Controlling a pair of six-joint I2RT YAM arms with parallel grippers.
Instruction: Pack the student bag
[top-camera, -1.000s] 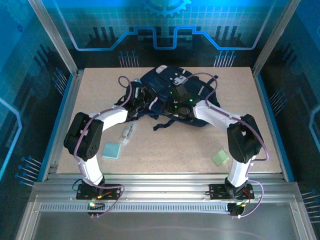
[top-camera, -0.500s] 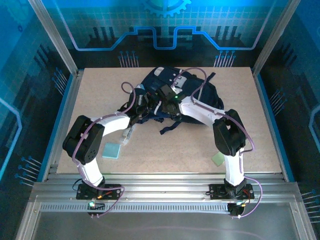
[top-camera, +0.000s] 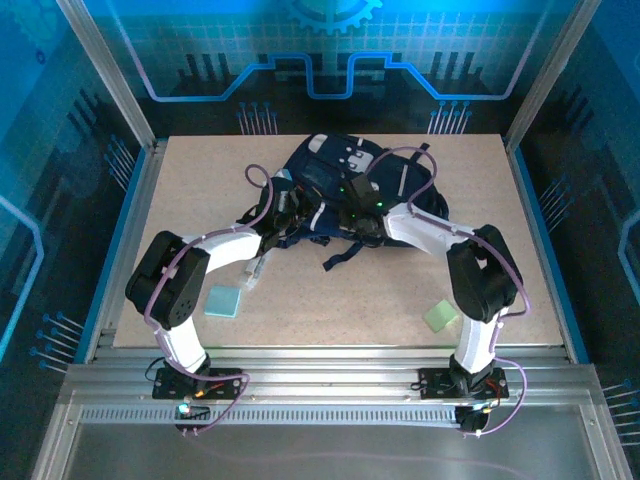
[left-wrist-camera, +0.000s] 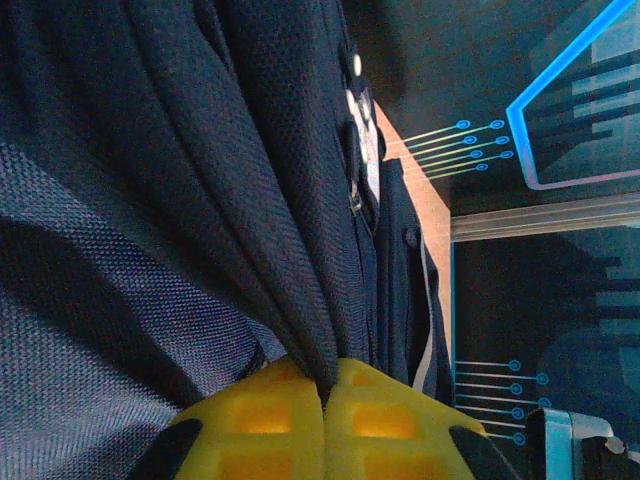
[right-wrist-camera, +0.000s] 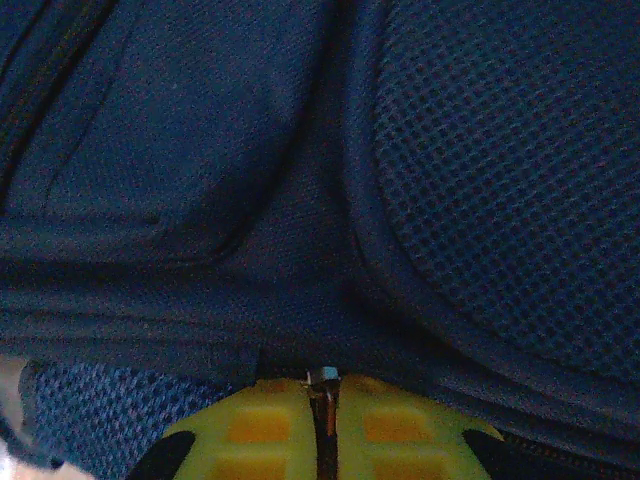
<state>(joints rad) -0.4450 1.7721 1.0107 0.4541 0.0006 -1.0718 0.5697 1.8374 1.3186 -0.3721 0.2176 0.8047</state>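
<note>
Left gripper (left-wrist-camera: 325, 388): closed; a fold of dark navy fabric from the student bag (left-wrist-camera: 200, 180) is pinched between the yellow pads (left-wrist-camera: 262, 420).
Left gripper position: seen from above, the left gripper is pressed against the bag's near-left side.
Right gripper (right-wrist-camera: 326, 395): the pads (right-wrist-camera: 400, 425) are closed to a thin slit under a seam of the bag. A small pale tip is seen in the slit, but it cannot be told whether it is gripped.
Right gripper position: in the top view, it is set at the bag's near edge, right of centre.
Student bag location: it is lying at the far middle of the table (top-camera: 350, 300), grey patches up, with a dark strap (top-camera: 345, 255) trailing toward the arms.
Teal square (top-camera: 224, 300): lying flat near the left arm, apart from the bag.
Green square (top-camera: 440, 315): lying flat beside the right arm.
</note>
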